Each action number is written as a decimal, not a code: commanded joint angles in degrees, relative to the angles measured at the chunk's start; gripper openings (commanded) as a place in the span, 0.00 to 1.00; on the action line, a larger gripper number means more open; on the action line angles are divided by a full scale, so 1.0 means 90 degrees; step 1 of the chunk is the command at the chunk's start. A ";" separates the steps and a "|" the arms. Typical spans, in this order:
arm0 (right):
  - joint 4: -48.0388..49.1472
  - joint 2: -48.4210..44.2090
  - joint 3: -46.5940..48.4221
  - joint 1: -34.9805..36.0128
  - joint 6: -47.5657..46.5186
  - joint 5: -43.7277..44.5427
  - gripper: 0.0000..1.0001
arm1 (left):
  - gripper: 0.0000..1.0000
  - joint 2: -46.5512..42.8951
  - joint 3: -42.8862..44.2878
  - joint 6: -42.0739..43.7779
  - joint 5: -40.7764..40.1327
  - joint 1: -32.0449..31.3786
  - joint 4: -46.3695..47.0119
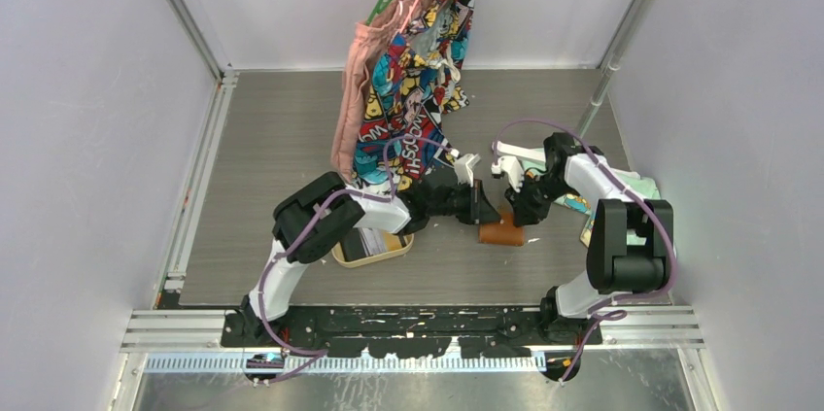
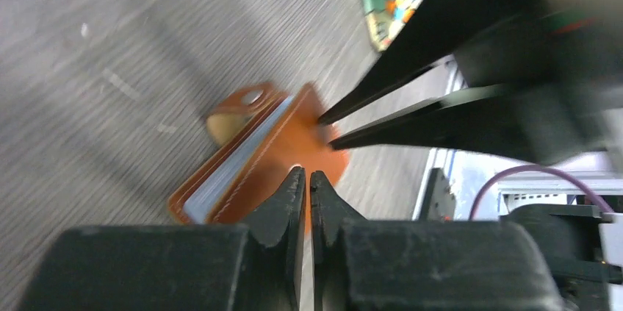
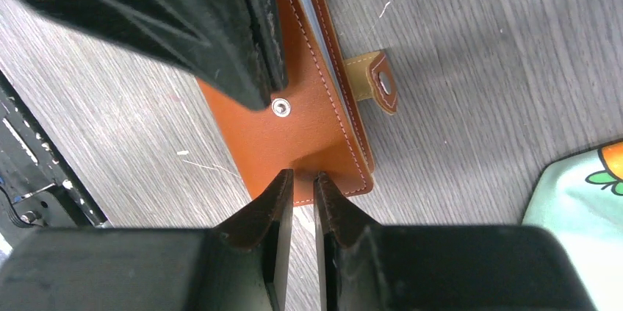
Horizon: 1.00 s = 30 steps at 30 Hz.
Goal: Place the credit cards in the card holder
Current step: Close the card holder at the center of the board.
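One card holder point(image 1: 501, 230), one wooden tray point(image 1: 381, 260). At 12 o'clock, one pink garment point(image 1: 350, 90) and one comic-print garment point(image 1: 420, 71).

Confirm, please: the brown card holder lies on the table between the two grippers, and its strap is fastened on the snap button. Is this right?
Not fully. The strap is not fastened: it sticks out sideways, apart from the snap button on the card holder. The right wrist view shows this. The rest is right.
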 commanded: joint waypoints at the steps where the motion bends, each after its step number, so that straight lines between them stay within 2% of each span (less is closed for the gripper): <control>1: 0.0156 0.0050 0.0184 -0.0034 -0.0012 0.0039 0.23 | 0.07 0.0198 0.0191 -0.0108 0.0160 -0.0009 -0.0292; 9: -0.0027 -0.0010 0.0238 -0.0039 -0.0369 -0.0200 0.23 | 0.06 0.0244 0.0279 0.0241 -0.0221 -0.0010 -0.1148; 11: -0.0051 -0.0247 0.0254 -0.0060 -0.0587 -0.0390 0.27 | 0.05 0.0304 0.0339 0.0258 -0.0261 -0.0009 -0.1377; 12: -0.0096 -0.0400 0.0264 -0.0089 -0.0811 -0.0622 0.31 | 0.05 0.0316 0.0339 0.0263 -0.0285 -0.0010 -0.1450; 14: -0.0148 -0.0705 0.0239 -0.0215 -0.1365 -0.1070 0.45 | 0.04 0.0289 0.0272 0.0268 -0.0345 -0.0009 -0.1481; 17: -0.0166 -0.0934 0.0136 -0.0322 -0.2386 -0.1533 0.80 | 0.04 0.0265 0.0200 0.0275 -0.0379 0.0000 -0.1477; 19: -0.0406 -0.0701 0.0240 -0.0327 -0.3336 -0.1533 0.88 | 0.03 0.0275 0.0196 0.0260 -0.0346 -0.0002 -0.1450; 22: -0.1262 0.0056 0.0929 -0.0340 -0.4338 -0.1544 0.84 | 0.03 0.0308 0.0207 0.0234 -0.0286 0.0002 -0.1408; 24: -0.1912 0.0545 0.1344 -0.0364 -0.5032 -0.1514 0.75 | 0.03 0.0332 0.0206 0.0225 -0.0267 -0.0001 -0.1377; 26: -0.2052 0.0913 0.1645 -0.0366 -0.5200 -0.1567 0.70 | 0.03 0.0338 0.0193 0.0215 -0.0260 0.0001 -0.1357; 30: -0.2116 0.1376 0.2026 -0.0361 -0.5223 -0.1662 0.66 | 0.02 0.0298 0.0149 0.0224 -0.0260 0.0000 -0.1325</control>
